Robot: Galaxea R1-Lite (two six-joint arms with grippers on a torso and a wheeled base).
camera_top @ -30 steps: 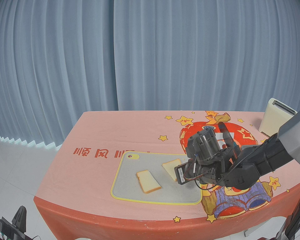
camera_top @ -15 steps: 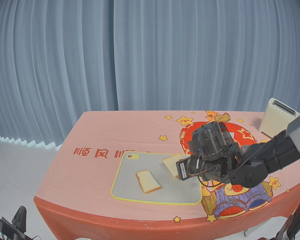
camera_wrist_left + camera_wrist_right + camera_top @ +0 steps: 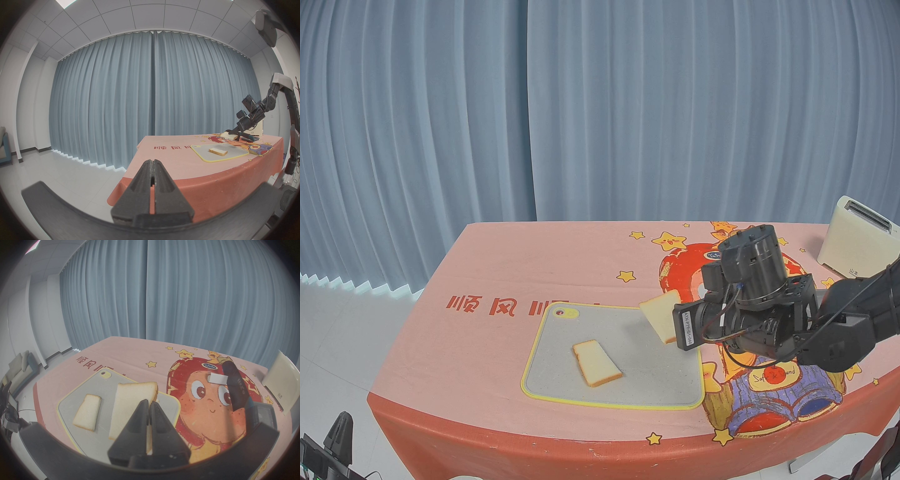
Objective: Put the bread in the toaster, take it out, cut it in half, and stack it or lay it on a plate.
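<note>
My right gripper (image 3: 148,404) is shut on the edge of a bread slice (image 3: 660,314) and holds it tilted in the air, above the far right corner of the grey, yellow-rimmed cutting board (image 3: 650,375). A second, smaller piece of bread (image 3: 597,362) lies flat near the board's middle. The cream toaster (image 3: 858,240) stands at the table's far right, its slot facing up. My left gripper (image 3: 152,184) is shut on nothing, low and well off the table's left side.
A dark, knife-like tool (image 3: 235,387) with a white label lies on the cartoon print between the board and the toaster. The pink tablecloth (image 3: 506,269) to the left of the board is bare. Blue curtains hang behind the table.
The right gripper has lifted the bread slice off the board and carried it up and to the right, toward the toaster side. The other piece and the left arm stayed put.
</note>
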